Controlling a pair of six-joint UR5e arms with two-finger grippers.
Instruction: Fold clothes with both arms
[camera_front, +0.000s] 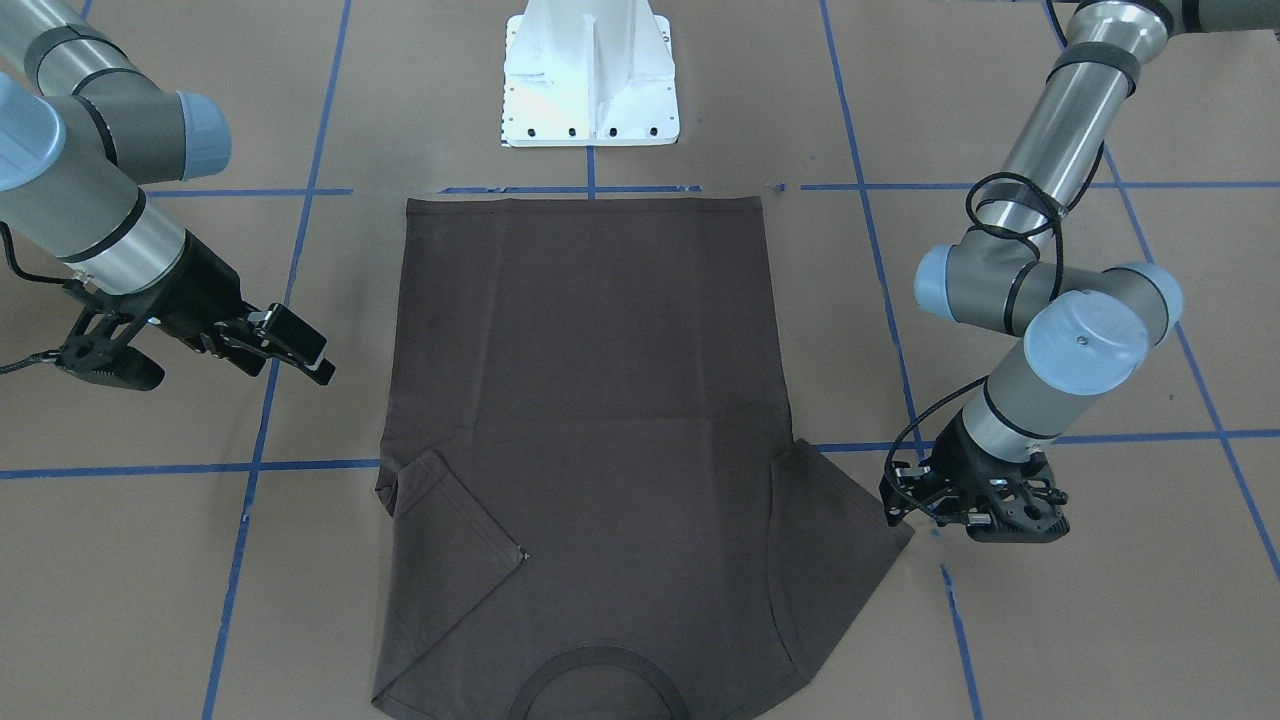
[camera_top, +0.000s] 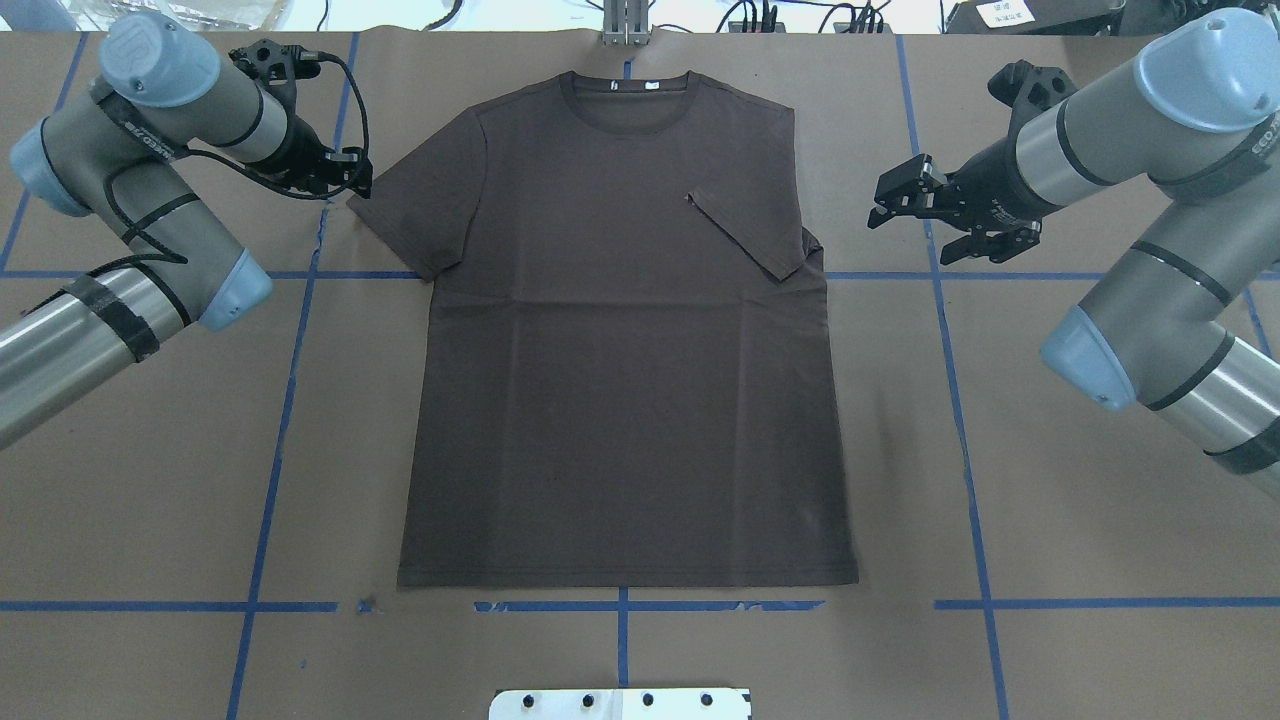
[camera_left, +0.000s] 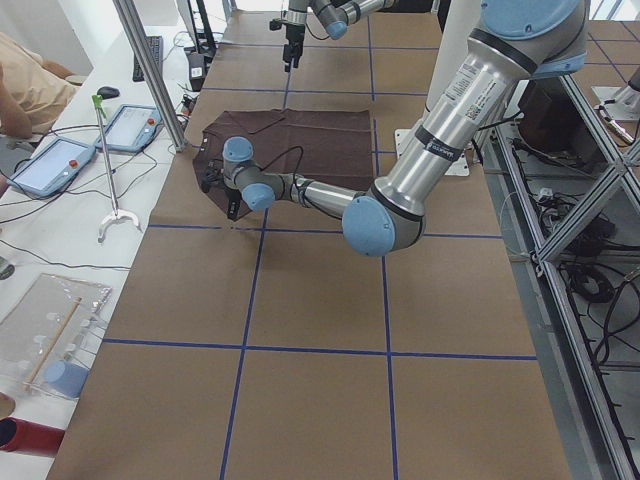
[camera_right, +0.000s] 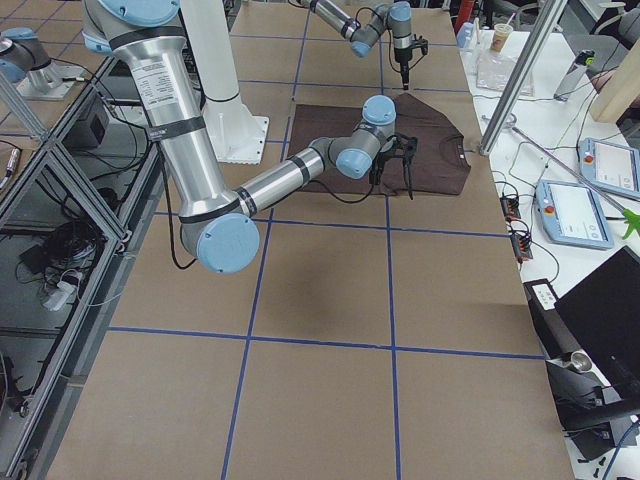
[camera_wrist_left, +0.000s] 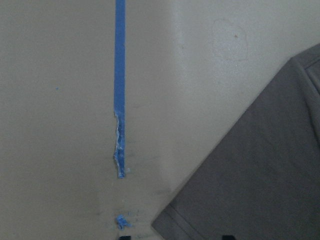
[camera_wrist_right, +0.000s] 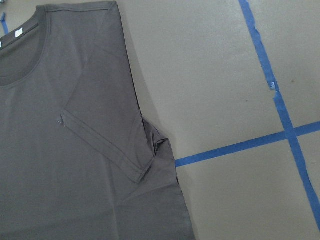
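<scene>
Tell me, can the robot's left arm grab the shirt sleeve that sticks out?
Probably yes. The left gripper hangs right at the tip of that sleeve, its jaws look apart, and nothing lies between them. The other sleeve is already folded onto the shirt.

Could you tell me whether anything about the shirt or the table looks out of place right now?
The T-shirt lies flat, but its right sleeve, on the robot's right, is folded in over the chest. The left sleeve lies spread out, so the shirt looks lopsided. The blue tape line beside the spread sleeve is torn and frayed.
</scene>
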